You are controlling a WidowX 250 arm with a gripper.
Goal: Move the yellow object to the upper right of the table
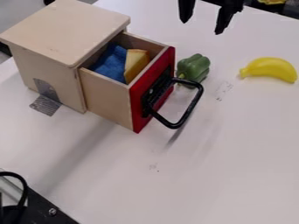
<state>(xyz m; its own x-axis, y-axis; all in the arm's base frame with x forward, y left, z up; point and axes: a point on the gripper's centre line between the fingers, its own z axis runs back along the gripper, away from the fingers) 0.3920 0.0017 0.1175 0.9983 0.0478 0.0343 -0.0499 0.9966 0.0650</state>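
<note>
A white table (245, 162) spreads under everything. On its upper left stands a pale wooden cabinet (67, 28), its drawer (111, 98) pulled out toward the lower right. The drawer has a red front and a black loop handle (189, 107). A black metal plate (52, 211) with a cable crosses the lower left corner. The gripper (202, 27) hangs in from the top edge, right of centre, its two fingers spread well apart with nothing between them. The yellow toy banana (270, 68) lies on the upper right of the table, lower and further right than the gripper and apart from it. Inside the drawer is a blue cloth (111, 63). A green toy bell pepper (194, 67) lies just beside the red front. Next to the cloth leans a yellow wedge (136, 63), probably toy cheese. Silver tape (45, 105) runs from the cabinet's base onto the table.
</note>
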